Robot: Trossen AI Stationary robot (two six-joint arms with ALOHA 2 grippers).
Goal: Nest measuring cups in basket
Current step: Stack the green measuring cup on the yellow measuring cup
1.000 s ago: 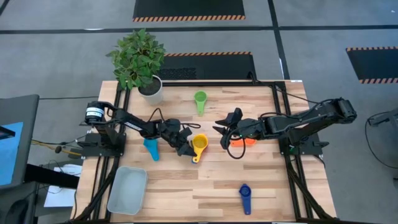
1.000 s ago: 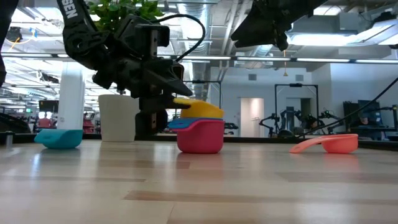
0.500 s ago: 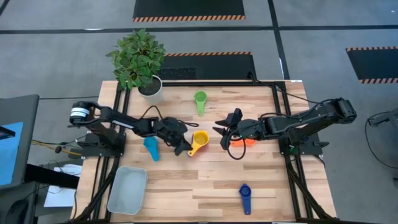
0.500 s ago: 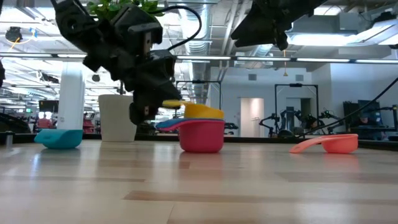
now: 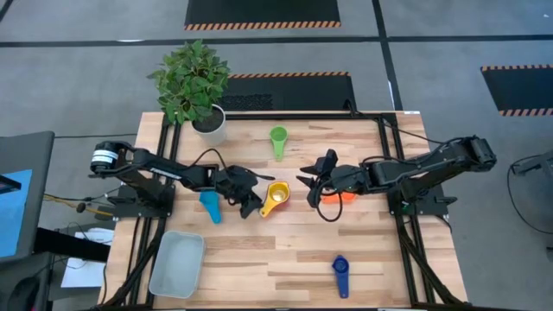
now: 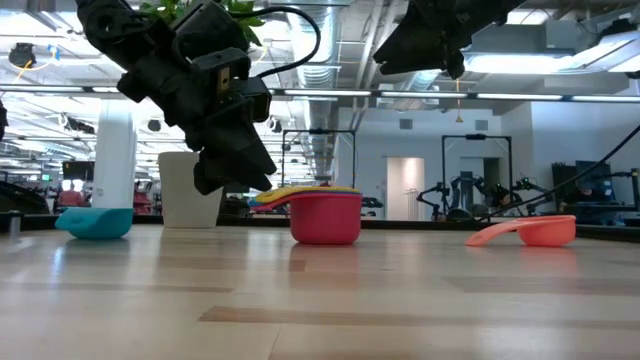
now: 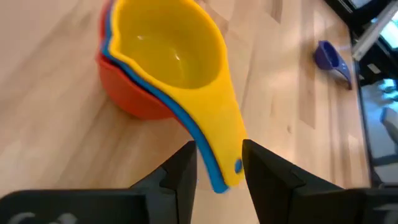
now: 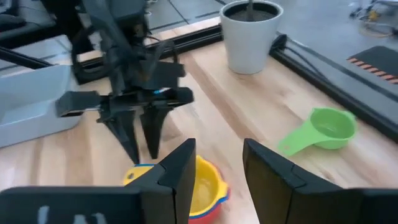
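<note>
A yellow cup (image 7: 168, 46) sits nested in a blue cup and a red cup (image 6: 325, 220) at the table's middle (image 5: 276, 197). My left gripper (image 7: 219, 163) is open; its fingers stand on either side of the free end of the stacked handles (image 7: 227, 149), slightly above them in the low view (image 6: 240, 170). My right gripper (image 5: 308, 183) is open and empty, raised just right of the stack (image 8: 216, 177). An orange cup (image 5: 339, 196) lies under the right arm. The green cup (image 5: 278, 138), light blue cup (image 5: 210, 206) and dark blue cup (image 5: 340, 269) lie apart. The basket (image 5: 177, 263) stands at the near left.
A white plant pot (image 5: 209, 125) with a leafy plant stands at the far left. Bare wood lies between the stack and the basket and along the near edge. Dark frame rails run along the table's left and right sides.
The yellow cup, tilted on the stack a second ago, now sits level in it, its handle turned a little toward the left. My left gripper has drawn back toward the table's left and tipped its fingers more steeply downward. My right gripper has kept still.
</note>
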